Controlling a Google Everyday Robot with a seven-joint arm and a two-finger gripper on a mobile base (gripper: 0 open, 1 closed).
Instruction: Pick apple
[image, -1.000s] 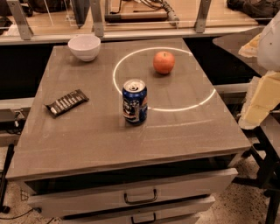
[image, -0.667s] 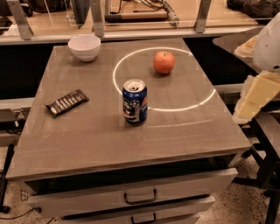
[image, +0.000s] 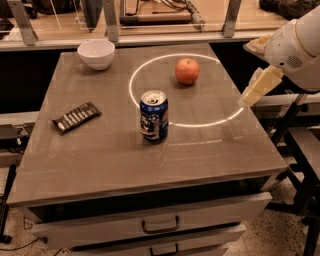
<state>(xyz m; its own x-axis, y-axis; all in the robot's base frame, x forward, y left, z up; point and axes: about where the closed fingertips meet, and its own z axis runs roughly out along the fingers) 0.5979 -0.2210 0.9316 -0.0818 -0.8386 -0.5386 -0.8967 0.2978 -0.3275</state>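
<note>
The apple (image: 187, 71) is small, round and orange-red. It sits upright on the grey table (image: 110, 160) toward the back, inside a bright ring of light. My gripper (image: 258, 87) is cream-coloured and hangs from the white arm (image: 296, 46) at the right. It is above the table's right edge, to the right of the apple and well apart from it. It holds nothing that I can see.
A blue soda can (image: 154, 116) stands near the table's middle, in front of the apple. A white bowl (image: 96, 53) sits at the back left. A dark wrapped bar (image: 76, 117) lies at the left. Drawers (image: 160, 225) sit under the front edge. A dark frame (image: 300, 150) stands at the right.
My gripper and arm have moved left, toward the back and down, from beside the table's right side to above its right edge, closer to the apple. The objects on the table have not moved.
</note>
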